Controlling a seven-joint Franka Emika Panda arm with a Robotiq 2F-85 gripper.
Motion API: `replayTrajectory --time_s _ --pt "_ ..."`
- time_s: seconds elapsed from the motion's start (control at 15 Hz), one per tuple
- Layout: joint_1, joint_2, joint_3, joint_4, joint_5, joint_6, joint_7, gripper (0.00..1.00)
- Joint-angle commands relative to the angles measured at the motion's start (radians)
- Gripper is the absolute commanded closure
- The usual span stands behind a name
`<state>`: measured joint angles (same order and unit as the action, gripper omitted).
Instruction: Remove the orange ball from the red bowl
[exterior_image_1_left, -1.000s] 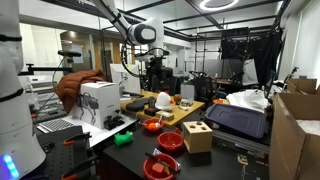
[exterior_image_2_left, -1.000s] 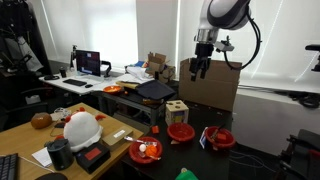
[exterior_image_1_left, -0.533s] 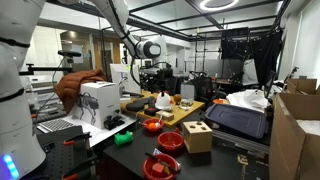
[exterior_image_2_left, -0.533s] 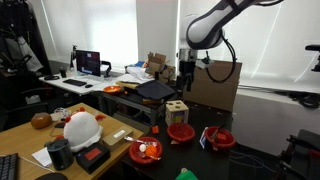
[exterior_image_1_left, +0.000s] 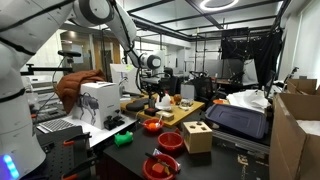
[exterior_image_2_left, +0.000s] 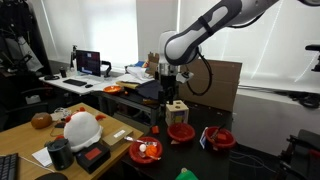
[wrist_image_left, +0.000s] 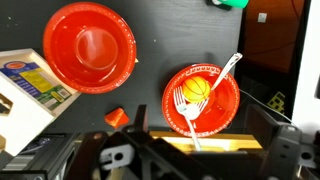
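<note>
My arm (exterior_image_2_left: 205, 30) hung above the dark table (wrist_image_left: 150, 60). My gripper (exterior_image_2_left: 167, 93) showed wide open. The red bowl (wrist_image_left: 172, 108) held the orange ball (wrist_image_left: 198, 88), touching white forks (wrist_image_left: 187, 112).

Bright ceiling light, window glare, wrist pic mostly sharp.

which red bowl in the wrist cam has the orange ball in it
In the wrist view, the right-hand red bowl, holding the orange ball and white forks; the left bowl is empty.
</note>
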<state>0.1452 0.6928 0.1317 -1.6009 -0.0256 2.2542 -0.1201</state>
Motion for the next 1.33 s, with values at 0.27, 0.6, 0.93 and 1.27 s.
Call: replayTrajectory --time_s 0.27,0.6,0.93,1.27 --pt "0.047 0.248 0.014 0.32 -0.01 -0.151 -0.039 0.0" --pt "0.081 0.418 0.026 0.496 -0.004 -0.19 -0.045 0.0" --pt "0.106 0.547 0.036 0.649 0.005 -0.209 -0.042 0.0" --pt "0.123 0.64 0.021 0.75 0.0 -0.219 -0.02 0.0"
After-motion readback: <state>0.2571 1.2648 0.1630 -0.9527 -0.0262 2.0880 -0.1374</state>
